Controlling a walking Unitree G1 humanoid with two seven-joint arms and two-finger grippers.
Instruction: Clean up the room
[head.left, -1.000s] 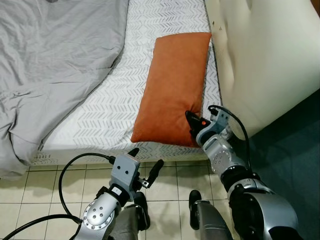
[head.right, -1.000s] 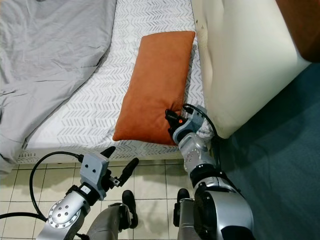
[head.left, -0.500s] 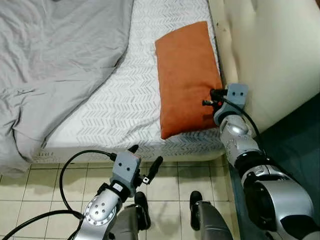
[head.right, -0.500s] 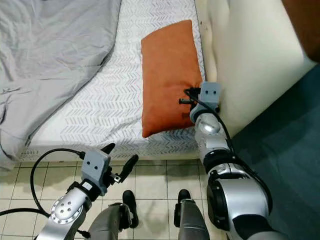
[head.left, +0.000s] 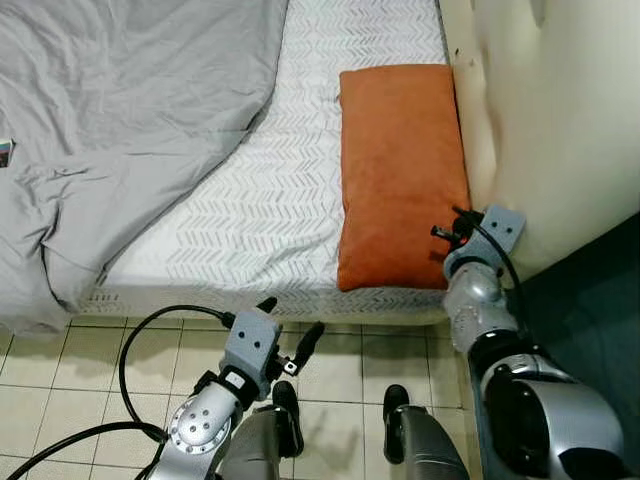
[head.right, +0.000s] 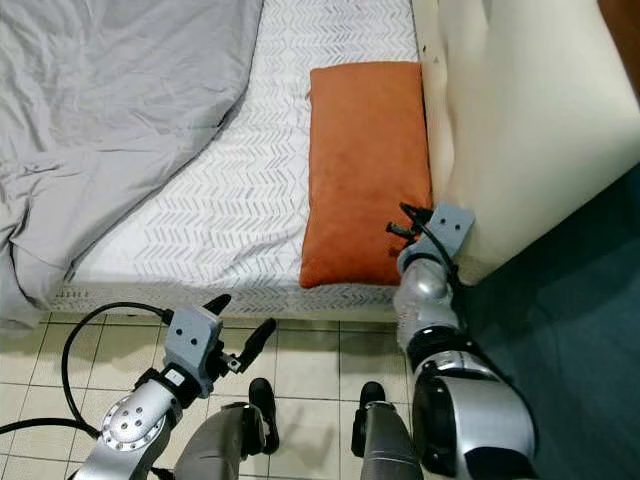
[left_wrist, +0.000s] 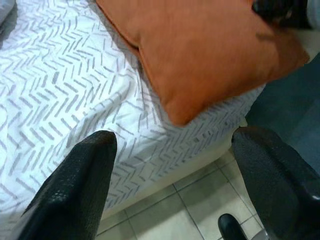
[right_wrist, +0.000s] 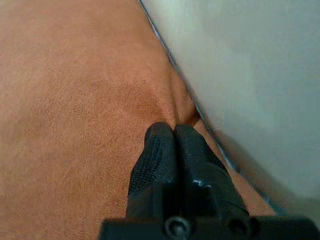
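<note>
Right wrist view had the right gripper (right_wrist: 172, 132), fingers pressed together pinching the orange pillow (head.left: 400, 170), which lay on the bed (head.left: 250, 200) against the headboard (head.left: 540, 120), left gripper (head.left: 290, 325) spread over floor tiles (head.left: 60, 390).

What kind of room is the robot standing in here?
Most likely a bedroom. It stands at a bed: a mattress under a white chevron-patterned sheet, a rumpled grey blanket, an orange pillow lying along a cream padded headboard. The right gripper, fingers together, rests on the pillow.
</note>
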